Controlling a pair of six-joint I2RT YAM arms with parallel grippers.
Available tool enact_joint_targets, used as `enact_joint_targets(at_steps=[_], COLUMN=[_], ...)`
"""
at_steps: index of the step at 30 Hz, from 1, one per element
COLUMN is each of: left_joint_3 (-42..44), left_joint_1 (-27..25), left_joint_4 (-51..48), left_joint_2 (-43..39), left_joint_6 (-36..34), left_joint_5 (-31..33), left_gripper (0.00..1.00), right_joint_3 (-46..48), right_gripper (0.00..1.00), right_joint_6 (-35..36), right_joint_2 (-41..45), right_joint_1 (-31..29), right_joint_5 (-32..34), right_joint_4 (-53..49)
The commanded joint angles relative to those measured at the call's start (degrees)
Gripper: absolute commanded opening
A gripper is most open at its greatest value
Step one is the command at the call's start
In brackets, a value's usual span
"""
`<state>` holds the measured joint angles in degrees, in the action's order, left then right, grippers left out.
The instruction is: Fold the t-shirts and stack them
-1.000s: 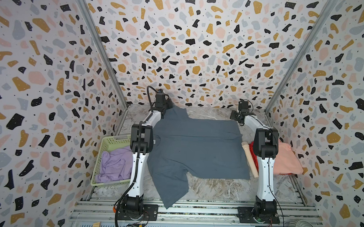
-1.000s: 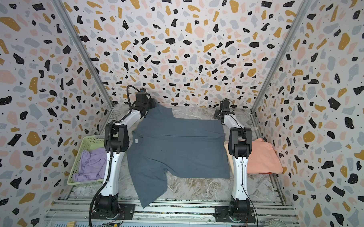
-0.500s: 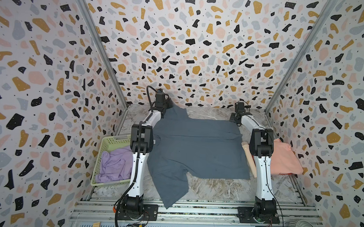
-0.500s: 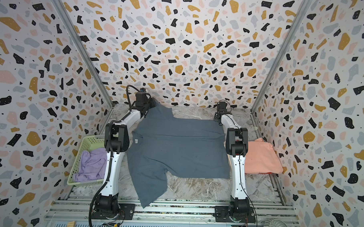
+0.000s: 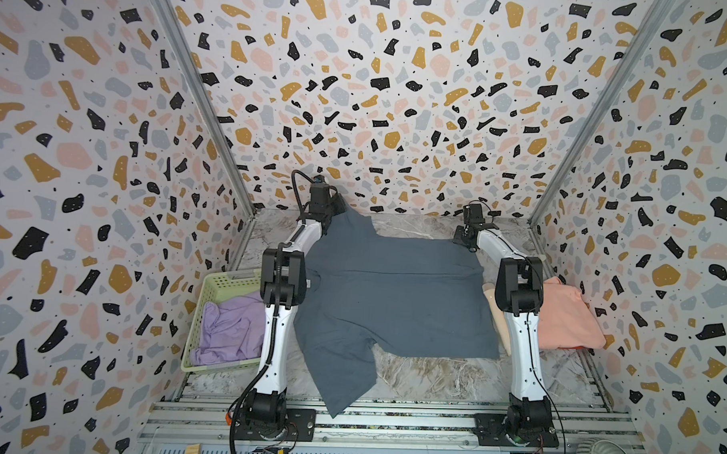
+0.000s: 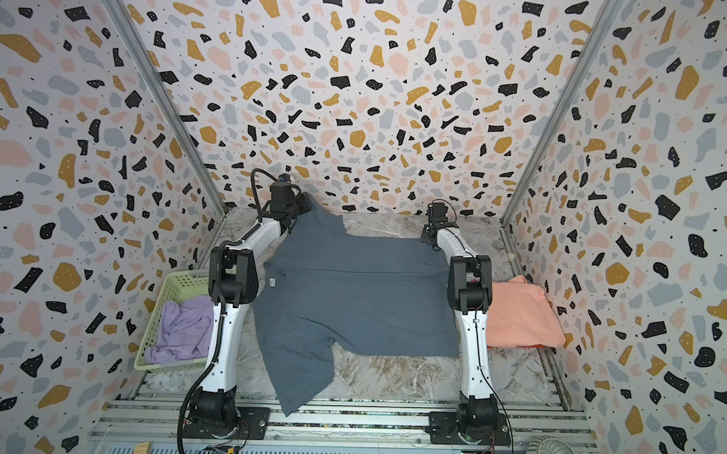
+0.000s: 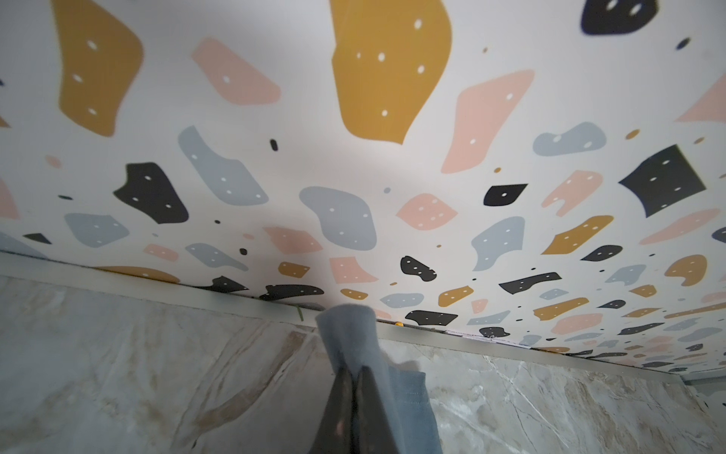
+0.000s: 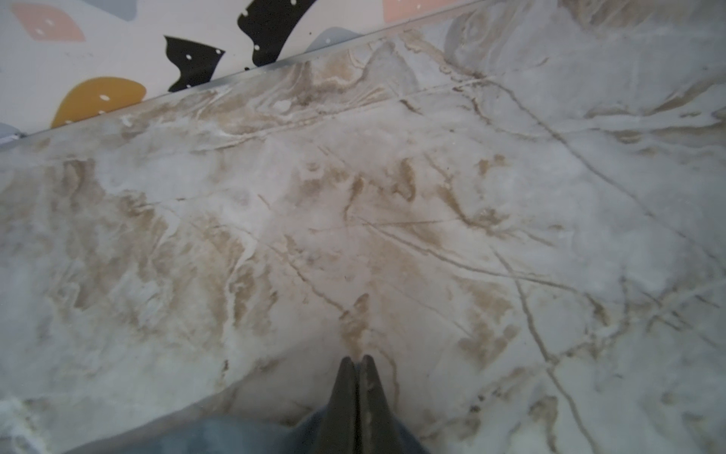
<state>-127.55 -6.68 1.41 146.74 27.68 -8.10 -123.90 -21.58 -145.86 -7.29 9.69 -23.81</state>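
Note:
A slate blue-grey t-shirt (image 5: pixel 392 295) (image 6: pixel 359 298) lies spread over the marble table, one sleeve hanging off the front edge. At the far left my left gripper (image 5: pixel 338 205) (image 7: pixel 355 369) is shut on a corner of this shirt, and the cloth (image 7: pixel 349 326) stands up lifted near the back wall. My right gripper (image 5: pixel 469 247) (image 8: pixel 356 358) sits low at the shirt's far right corner, jaws shut, with blue cloth (image 8: pixel 220 436) bunched round the fingers. A folded salmon pink t-shirt (image 5: pixel 566 318) lies at the right. A lilac t-shirt (image 5: pixel 233 327) fills the basket.
A pale green lattice basket (image 5: pixel 222 281) stands at the left edge of the table. A cream-coloured piece (image 5: pixel 490 295) lies between the blue-grey shirt and the right arm. Patterned walls close in the back and both sides; metal rails run along the front.
My right gripper has moved in to the blue-grey shirt's far right corner and closed its jaws. The left gripper and the shirt's lifted corner have stayed put.

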Motion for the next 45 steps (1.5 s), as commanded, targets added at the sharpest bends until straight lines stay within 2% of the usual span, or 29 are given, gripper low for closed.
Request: enact_joint_targets(at_steps=[1,8,13,26,31,34,38,39,40,41,43,45], left_joint_3=[-0.68,-0.35,1.86,17.96,33.37,46.08,66.25,70.26,74.62,78.15,82.51,84.24], left_joint_1=[0.7,1.14,1.4,1.51,1.4,1.4,0.97,0.88,0.79,0.71,0.66,0.61], left_joint_4=[1.83,2.63,3.04,2.68,3.11,3.84,5.14,5.13,4.76,4.06,2.26,-0.31], left_joint_2=[-1.17,-2.78,-5.53,-19.5,-31.23,-40.63,-57.78,-61.7,-65.98,-70.09,-76.37,-80.62], left_joint_6=[-0.78,-2.86,-5.14,-8.98,-9.84,-9.04,-5.73,-4.64,-3.27,-1.59,0.17,0.09], left_joint_5=[-0.64,-1.62,-2.85,-2.43,-1.16,0.38,4.02,4.06,4.56,6.02,8.82,10.63], left_gripper=[0.0,0.0,0.0,0.0,0.0,0.0,0.0,0.14,0.33,0.47,0.58,0.61], right_joint_3=[1.14,4.17,4.63,18.24,28.62,37.54,52.54,55.31,57.98,59.64,60.66,60.07], right_gripper=[0.0,0.0,0.0,0.0,0.0,0.0,0.0,0.11,0.39,0.57,0.7,0.71], right_joint_6=[1.48,3.98,4.12,6.53,7.67,8.21,7.28,6.58,6.01,5.55,4.08,3.02], right_joint_2=[4.39,10.63,11.33,20.27,28.06,34.57,45.05,47.0,49.15,51.0,53.49,54.9], right_joint_1=[0.52,1.4,2.33,2.91,3.52,4.16,4.95,5.35,5.93,6.63,7.5,7.75], right_joint_5=[-0.65,-0.79,-1.99,-5.67,-7.3,-7.49,-7.57,-7.3,-7.37,-7.29,-6.17,-7.39], right_joint_4=[-2.09,6.07,6.75,13.64,17.35,19.56,22.52,22.56,22.67,22.25,21.03,19.91])
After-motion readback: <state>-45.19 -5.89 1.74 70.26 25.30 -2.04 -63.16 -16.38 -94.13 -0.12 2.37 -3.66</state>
